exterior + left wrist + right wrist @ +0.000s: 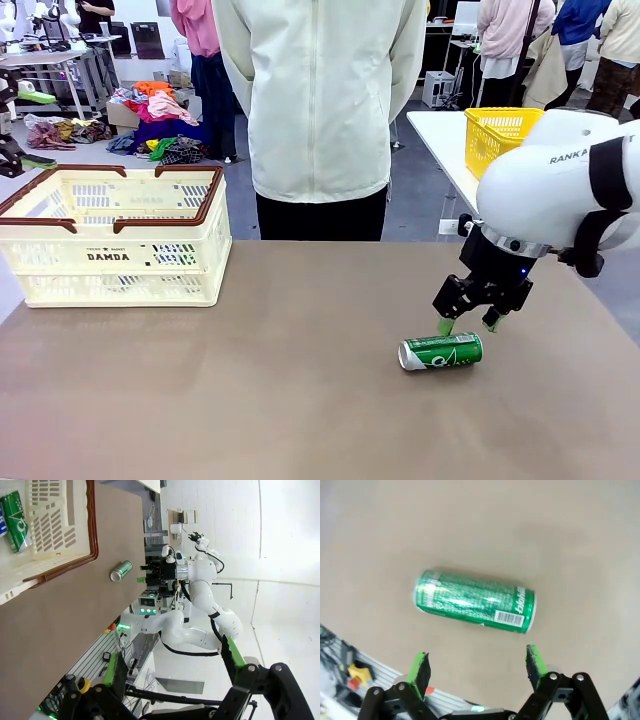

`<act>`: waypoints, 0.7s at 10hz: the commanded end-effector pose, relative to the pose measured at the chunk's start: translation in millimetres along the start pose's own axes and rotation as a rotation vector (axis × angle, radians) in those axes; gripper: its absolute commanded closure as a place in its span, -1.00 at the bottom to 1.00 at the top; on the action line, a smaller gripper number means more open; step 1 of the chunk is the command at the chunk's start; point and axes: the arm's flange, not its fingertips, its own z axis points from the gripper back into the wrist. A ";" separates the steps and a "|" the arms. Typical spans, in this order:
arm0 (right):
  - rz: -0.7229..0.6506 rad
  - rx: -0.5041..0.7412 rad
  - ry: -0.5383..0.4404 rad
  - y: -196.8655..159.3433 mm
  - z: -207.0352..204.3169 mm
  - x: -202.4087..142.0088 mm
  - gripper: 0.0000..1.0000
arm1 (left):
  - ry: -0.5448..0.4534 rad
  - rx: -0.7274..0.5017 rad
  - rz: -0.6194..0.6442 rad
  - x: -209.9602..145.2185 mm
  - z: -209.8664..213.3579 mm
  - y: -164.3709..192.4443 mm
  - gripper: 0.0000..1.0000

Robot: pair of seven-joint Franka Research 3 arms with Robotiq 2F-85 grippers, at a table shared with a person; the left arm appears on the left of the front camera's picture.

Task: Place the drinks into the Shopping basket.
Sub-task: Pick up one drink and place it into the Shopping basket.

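A green can [440,351] lies on its side on the brown table, right of the middle. My right gripper [468,322] hangs open just behind and above it, touching nothing. In the right wrist view the can [475,601] lies crosswise a little beyond my open right gripper [477,664]. The cream Shopping basket [120,235] marked DAMDA stands at the table's far left. In the left wrist view my left gripper [175,662] is open and empty, near the basket [92,525]. A green can [14,515] and a blue can [2,520] lie inside the basket.
A person in a pale jacket [320,100] stands at the far edge, between the basket and the can. A small yellow basket [500,135] sits on a separate white table at the back right. Bare tabletop stretches between the basket and the can.
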 end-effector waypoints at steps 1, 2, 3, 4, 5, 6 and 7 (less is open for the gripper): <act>0.584 -0.024 -0.028 0.4 -8.4 23.3 -1.00 | -0.006 0.003 -0.001 -2.7 -0.7 -0.4 -1.00; 0.874 -0.010 -0.006 2.2 -15.4 29.8 -1.00 | -0.006 0.003 -0.001 -2.7 -0.7 -0.4 -1.00; 1.059 -0.017 -0.014 2.8 -15.7 29.2 -1.00 | -0.006 0.003 -0.001 -2.7 -0.7 -0.4 -1.00; 1.211 -0.029 -0.020 5.1 -13.8 25.6 -1.00 | -0.006 0.003 -0.001 -2.7 -0.7 -0.4 -1.00; 1.336 -0.029 -0.001 8.4 -13.5 20.8 -1.00 | -0.006 0.003 -0.001 -2.7 -0.7 -0.4 -1.00; 1.396 -0.035 0.032 9.0 -14.7 16.2 -1.00 | -0.006 0.003 -0.001 -2.7 -0.7 -0.4 -1.00; 1.460 0.000 0.046 12.5 -16.1 13.7 -1.00 | -0.006 0.003 -0.001 -2.7 -0.7 -0.4 -1.00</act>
